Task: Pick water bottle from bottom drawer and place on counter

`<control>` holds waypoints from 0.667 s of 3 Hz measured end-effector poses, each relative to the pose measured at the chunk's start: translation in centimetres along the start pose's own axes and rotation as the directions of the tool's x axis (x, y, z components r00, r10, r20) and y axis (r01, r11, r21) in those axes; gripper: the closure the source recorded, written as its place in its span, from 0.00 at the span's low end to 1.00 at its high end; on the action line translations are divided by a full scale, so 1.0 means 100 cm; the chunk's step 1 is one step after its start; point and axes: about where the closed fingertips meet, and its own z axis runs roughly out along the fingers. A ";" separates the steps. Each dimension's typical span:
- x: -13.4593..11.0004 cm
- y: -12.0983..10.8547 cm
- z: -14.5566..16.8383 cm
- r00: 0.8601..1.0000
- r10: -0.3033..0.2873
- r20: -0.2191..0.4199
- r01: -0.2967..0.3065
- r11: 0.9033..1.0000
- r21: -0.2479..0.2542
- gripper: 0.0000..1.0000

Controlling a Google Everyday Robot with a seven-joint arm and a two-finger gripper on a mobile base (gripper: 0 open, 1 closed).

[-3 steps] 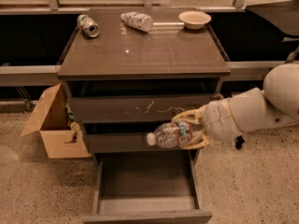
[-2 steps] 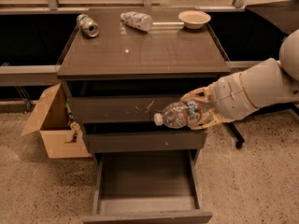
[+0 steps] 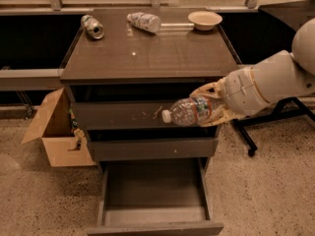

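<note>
The claw, clamped around the water bottle, has risen from the open bottom drawer toward the table; placing remains.

The pincer clasps the water bottle by its rear half. It holds the bottle sideways in the air, white cap pointing left, in front of the scratched drawer front just below the tabletop. The bottom drawer stands pulled out beneath. At the tabletop's back lie a metal can, a labelled bottle and a bowl.
</note>
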 end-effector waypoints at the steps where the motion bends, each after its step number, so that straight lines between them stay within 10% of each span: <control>1: 0.029 -0.028 -0.006 1.000 0.015 -0.021 -0.015 1.000 -0.012 1.00; 2: 0.062 -0.063 -0.011 0.999 0.034 -0.016 -0.034 0.999 -0.014 1.00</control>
